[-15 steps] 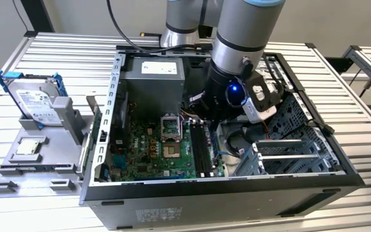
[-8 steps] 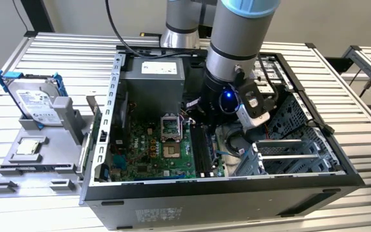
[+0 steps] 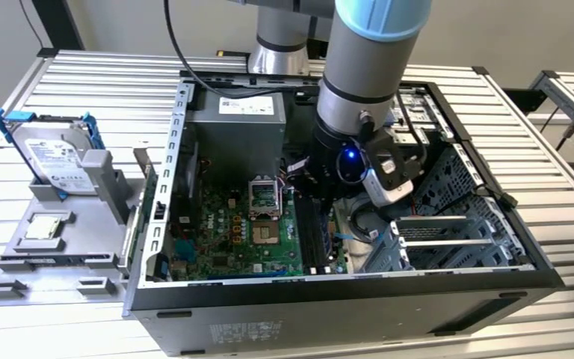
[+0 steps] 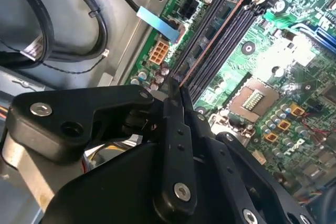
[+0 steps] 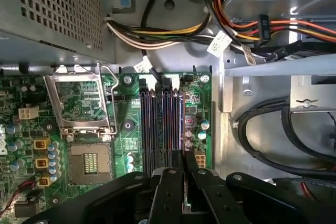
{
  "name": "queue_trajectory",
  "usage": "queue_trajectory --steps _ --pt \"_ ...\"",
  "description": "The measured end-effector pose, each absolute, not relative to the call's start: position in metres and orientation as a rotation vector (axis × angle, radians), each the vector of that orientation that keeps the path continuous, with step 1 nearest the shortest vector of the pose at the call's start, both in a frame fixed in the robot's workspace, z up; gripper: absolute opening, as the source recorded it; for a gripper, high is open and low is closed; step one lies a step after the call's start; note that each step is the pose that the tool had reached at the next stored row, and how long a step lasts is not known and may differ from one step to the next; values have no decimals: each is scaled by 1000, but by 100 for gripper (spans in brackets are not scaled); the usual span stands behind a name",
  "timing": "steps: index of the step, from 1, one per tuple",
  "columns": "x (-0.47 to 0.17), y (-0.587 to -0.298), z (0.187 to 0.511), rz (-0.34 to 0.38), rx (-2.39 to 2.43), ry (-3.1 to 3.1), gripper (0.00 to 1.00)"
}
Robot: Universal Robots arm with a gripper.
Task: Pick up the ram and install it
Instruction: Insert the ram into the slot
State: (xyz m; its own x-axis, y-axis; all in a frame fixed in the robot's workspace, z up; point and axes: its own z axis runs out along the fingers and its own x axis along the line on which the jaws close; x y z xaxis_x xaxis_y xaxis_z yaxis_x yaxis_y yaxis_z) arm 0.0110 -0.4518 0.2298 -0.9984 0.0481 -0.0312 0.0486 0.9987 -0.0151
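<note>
The ram point(image 4: 224, 18) is a thin dark stick with a copper-coloured edge. It stands on edge in one of the black memory slots point(image 5: 157, 124) of the green motherboard point(image 3: 237, 239), and in the first wrist view the ram point(image 5: 177, 129) runs straight into my fingers. My gripper point(image 4: 176, 88) is down inside the open computer case point(image 3: 347, 299), over one end of the slots. Its two black fingers point(image 5: 169, 182) are drawn close together around the stick's end, and my gripper point(image 5: 183, 157) hides that end. The arm point(image 3: 367, 90) reaches down into the case from above.
An open processor socket point(image 5: 86, 156) lies beside the slots. Bundled power cables point(image 5: 173, 30) and black cables point(image 4: 47, 30) run close by. The power supply point(image 3: 237, 123) and drive cage point(image 3: 457, 217) flank the arm. Outside, a grey tray point(image 3: 28, 280) holds a hard drive point(image 3: 57, 153) and a square chip point(image 3: 45, 226).
</note>
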Motion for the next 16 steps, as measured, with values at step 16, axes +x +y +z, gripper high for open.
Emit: queue_trajectory --steps 16 --pt "10 -454 228 -24 27 3110 0"
